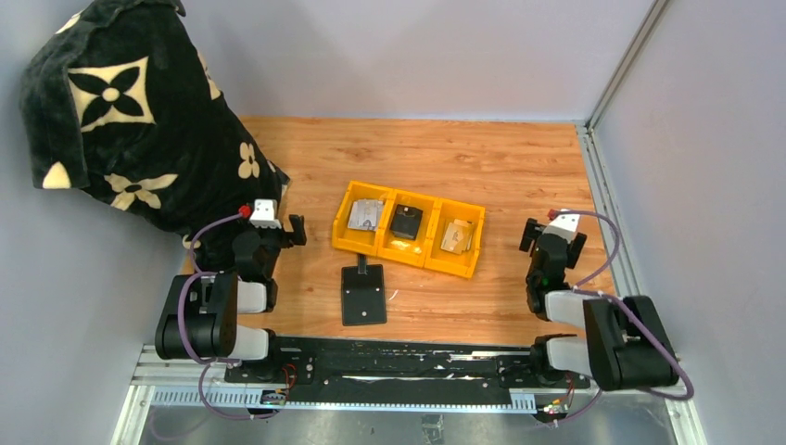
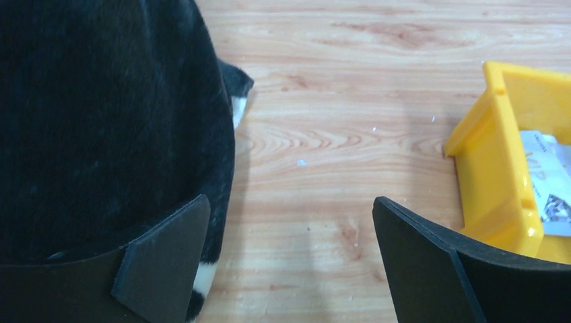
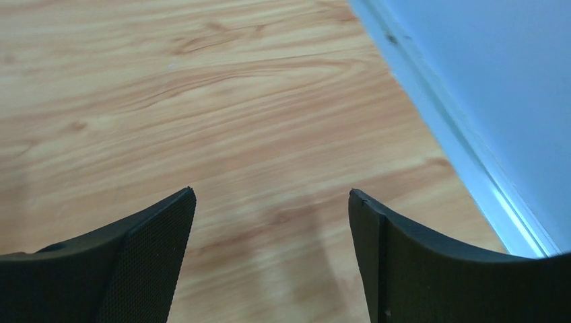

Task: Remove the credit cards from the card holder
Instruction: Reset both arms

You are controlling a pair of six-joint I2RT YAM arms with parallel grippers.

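Note:
The black card holder [image 1: 362, 295] lies flat on the wooden table near the front, its strap tab pointing toward the yellow bin [image 1: 345, 215]. Silvery-grey credit cards [image 1: 366, 215] lie in the bin's left compartment, and tan ones [image 1: 456, 236] in its right compartment. My left gripper [image 1: 275, 222] hovers left of the bin, open and holding nothing; in the left wrist view its fingers [image 2: 168, 256] stand wide over bare wood, with the bin [image 2: 495, 134] and a grey card [image 2: 547, 185] at the right. My right gripper [image 1: 553, 234] is right of the bin, open and holding nothing [image 3: 271, 194].
A small black block [image 1: 405, 221] sits in the bin's middle compartment. A black floral blanket [image 1: 130, 120] is heaped at the back left, touching the left arm's side [image 2: 101, 121]. The table's right rail [image 3: 464, 155] and wall run close to the right gripper.

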